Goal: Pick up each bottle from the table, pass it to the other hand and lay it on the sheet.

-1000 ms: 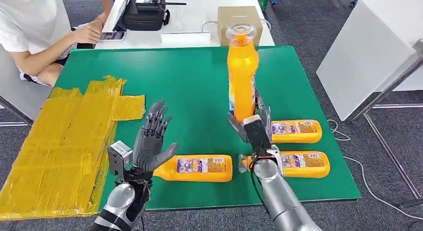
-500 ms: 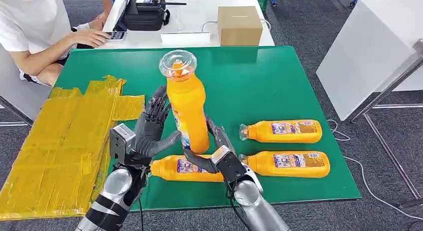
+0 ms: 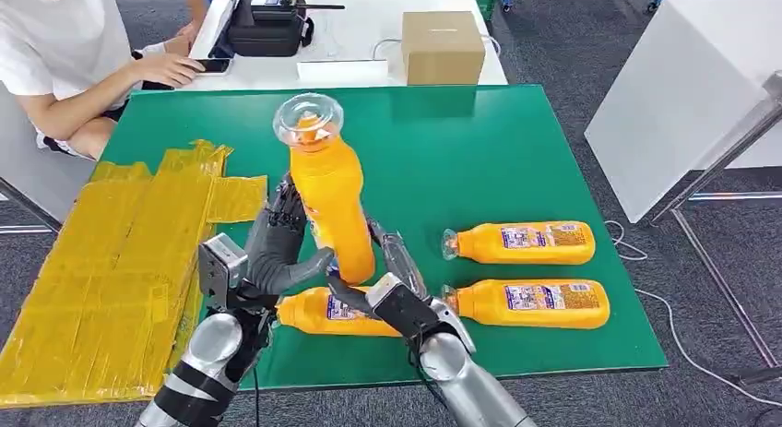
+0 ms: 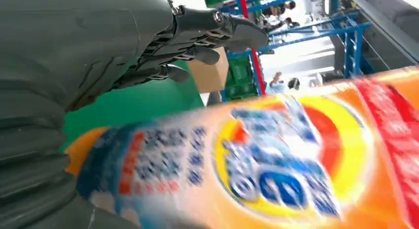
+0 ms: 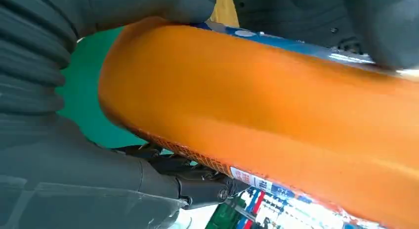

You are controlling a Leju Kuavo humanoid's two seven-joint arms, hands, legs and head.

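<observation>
One upright bottle (image 3: 330,206) is gripped by the right hand (image 3: 392,293); the left hand's (image 3: 277,247) fingers (image 4: 217,31) are spread beside it. Three bottles (image 3: 521,243) are counted on the worktop (image 3: 516,150), two of them toward four o'clock.

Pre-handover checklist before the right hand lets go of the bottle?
1. Right hand grips the upright bottle near its base: ok.
2. Left hand closed around the bottle: not ok, fingers apart beside it.
3. Left palm touching the bottle: cannot tell.
4. Yellow sheet has bare room for the bottle: ok.
5. Three other bottles lie on the green table, apart from the transfer: ok.
</observation>
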